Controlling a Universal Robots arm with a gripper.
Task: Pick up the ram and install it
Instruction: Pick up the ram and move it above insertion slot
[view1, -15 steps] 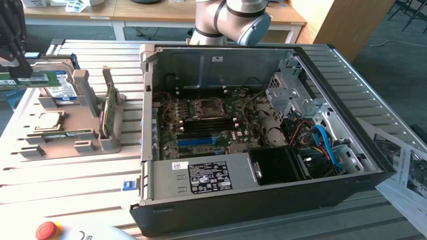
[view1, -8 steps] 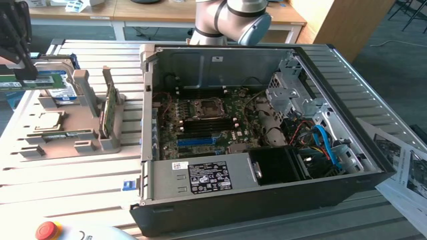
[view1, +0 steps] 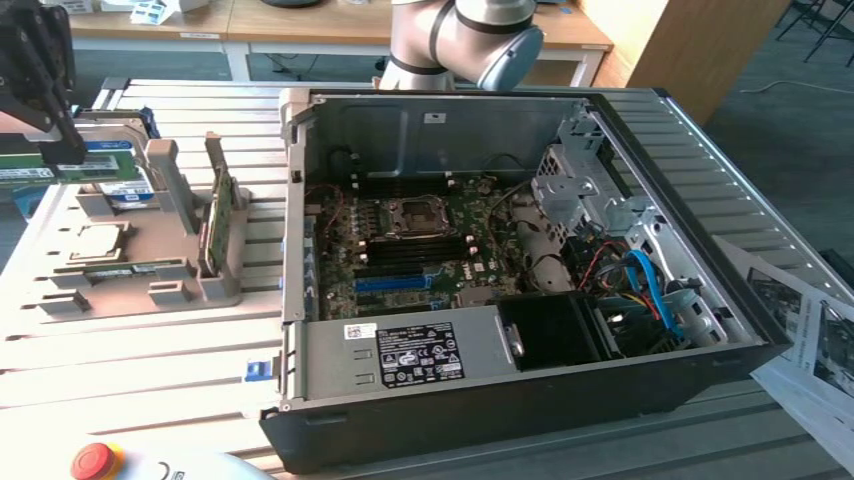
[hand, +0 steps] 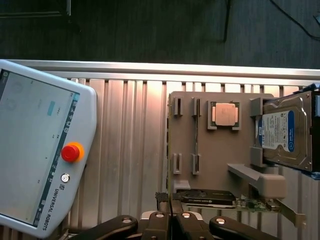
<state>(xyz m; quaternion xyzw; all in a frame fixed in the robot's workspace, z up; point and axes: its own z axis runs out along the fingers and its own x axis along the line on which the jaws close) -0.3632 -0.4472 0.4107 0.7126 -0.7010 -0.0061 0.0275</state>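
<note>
RAM (view1: 83, 165) looks clamped in gripper (view1: 60, 150), fingers nearly together, near holder (view1: 127, 285). Step: pick done, prob transfer. Install needs edge lined up w/ mobo slot (view1: 416, 252).

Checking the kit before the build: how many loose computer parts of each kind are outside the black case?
Silver hard drive with a blue-white label: 1
Small square metal CPU chip: 1
Green expansion card with a metal bracket: 1
Long green ram sticks, one held in the shut tool, one in the holder: 2
Total: 5
</note>
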